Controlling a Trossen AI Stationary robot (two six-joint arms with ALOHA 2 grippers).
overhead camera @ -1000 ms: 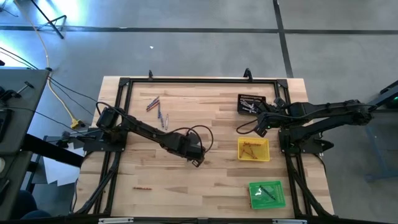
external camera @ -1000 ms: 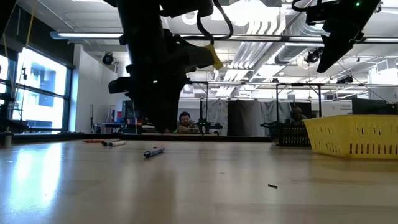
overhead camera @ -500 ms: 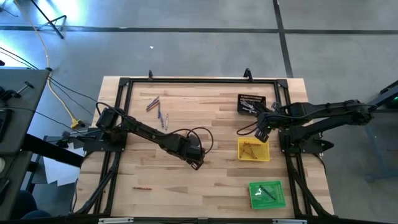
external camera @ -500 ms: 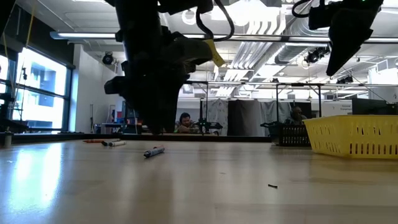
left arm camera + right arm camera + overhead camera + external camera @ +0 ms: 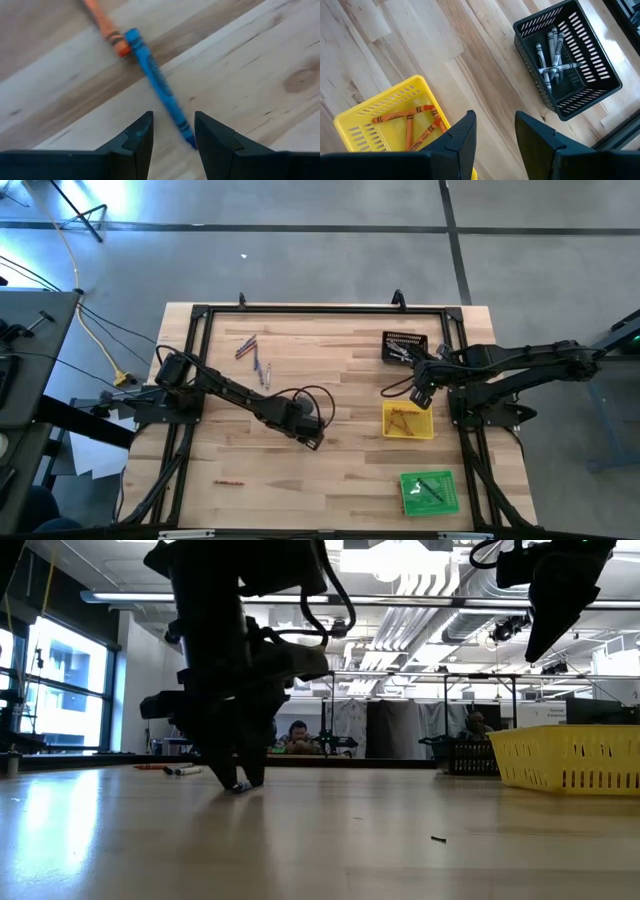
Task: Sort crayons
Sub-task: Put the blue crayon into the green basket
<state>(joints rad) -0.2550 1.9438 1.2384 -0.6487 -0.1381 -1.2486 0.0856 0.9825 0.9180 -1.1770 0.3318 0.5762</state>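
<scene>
My left gripper [image 5: 313,440] is open and low over the middle of the table. Its fingertips reach down to the wood in the low view [image 5: 240,783]. A blue crayon [image 5: 155,75] lies flat on the table, and its near end lies between my open fingers [image 5: 172,117], close to one of them. I cannot tell whether it touches. An orange crayon [image 5: 102,25] lies end to end with it. My right gripper [image 5: 420,394] is open and empty, above the table between the black tray [image 5: 404,345] and the yellow tray [image 5: 408,420].
Several loose crayons [image 5: 255,360] lie at the far left, and one orange crayon [image 5: 228,482] lies near the front left. The black tray [image 5: 585,60] holds grey crayons and the yellow tray [image 5: 365,125] holds orange ones. A green tray [image 5: 430,492] with dark crayons stands at the front right.
My left gripper has come down to the table and gone a little toward the left edge, so its open fingers now stand around the blue crayon's end. My right gripper has gone a little toward the yellow tray and then kept still.
</scene>
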